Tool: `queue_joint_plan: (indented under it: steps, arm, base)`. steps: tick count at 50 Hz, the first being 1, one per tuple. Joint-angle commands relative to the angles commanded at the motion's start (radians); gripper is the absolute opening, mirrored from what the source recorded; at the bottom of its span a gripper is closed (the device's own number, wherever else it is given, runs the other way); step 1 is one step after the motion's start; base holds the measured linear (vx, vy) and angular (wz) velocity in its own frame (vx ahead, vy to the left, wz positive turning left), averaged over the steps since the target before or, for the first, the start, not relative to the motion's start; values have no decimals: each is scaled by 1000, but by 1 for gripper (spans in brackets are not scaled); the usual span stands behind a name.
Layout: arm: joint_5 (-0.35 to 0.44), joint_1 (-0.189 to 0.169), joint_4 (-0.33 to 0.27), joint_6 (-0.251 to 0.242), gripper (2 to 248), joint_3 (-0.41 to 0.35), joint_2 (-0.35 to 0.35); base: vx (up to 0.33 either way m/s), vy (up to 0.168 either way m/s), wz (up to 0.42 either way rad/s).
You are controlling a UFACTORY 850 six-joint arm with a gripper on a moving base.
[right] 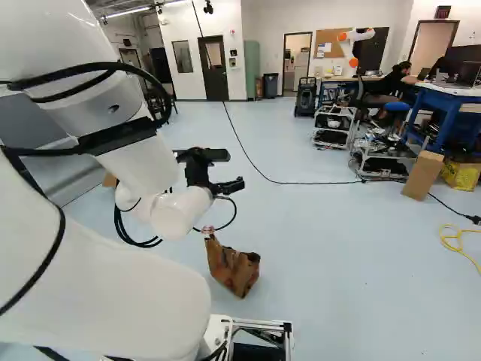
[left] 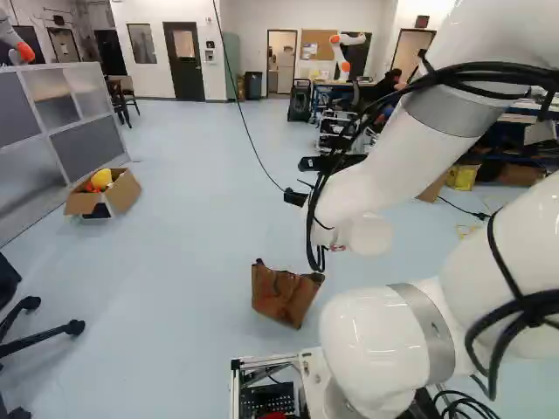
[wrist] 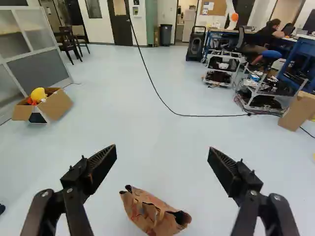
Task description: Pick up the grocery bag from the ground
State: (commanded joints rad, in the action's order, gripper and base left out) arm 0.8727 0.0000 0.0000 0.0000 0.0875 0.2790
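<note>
The brown paper grocery bag lies slumped on the floor, seen in the left base view (left: 284, 297) and as a bag in the right base view (right: 233, 269). My gripper (right: 234, 171) is raised above the floor in the right base view, higher than the bag and apart from it. In the wrist view the gripper (wrist: 162, 153) has its two fingers spread wide, nothing held. The crumpled bag (wrist: 152, 214) shows low down between the fingers, its dark opening turned to one side and its handles visible.
An open cardboard box (left: 103, 194) with a yellow item stands by a grey partition (left: 86, 144). A black cable (right: 285, 182) crosses the floor. Carts (right: 383, 162), a cardboard box (right: 423, 175) and a yellow cord (right: 455, 241) are at the right. Another robot (right: 353, 45) stands far back.
</note>
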Motion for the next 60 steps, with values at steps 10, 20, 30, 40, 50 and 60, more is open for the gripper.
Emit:
queue_joint_plan:
  steps: [10, 20, 30, 40, 50, 60]
  arm:
    - [-6, 0, 0, 0, 247, 0, 0]
    - [-87, 0, 0, 0, 247, 2, -2]
    - [-185, 0, 0, 0, 247, 42, -50]
    - [-296, 0, 0, 0, 247, 105, -120]
    - [-418, 0, 0, 0, 247, 168, -186]
    - [-546, 0, 0, 0, 247, 226, -246]
  base:
    - [0, 0, 0]
    - [0, 0, 0]
    - [0, 0, 0]
    - [0, 0, 0]
    - [0, 0, 0]
    - [0, 0, 0]
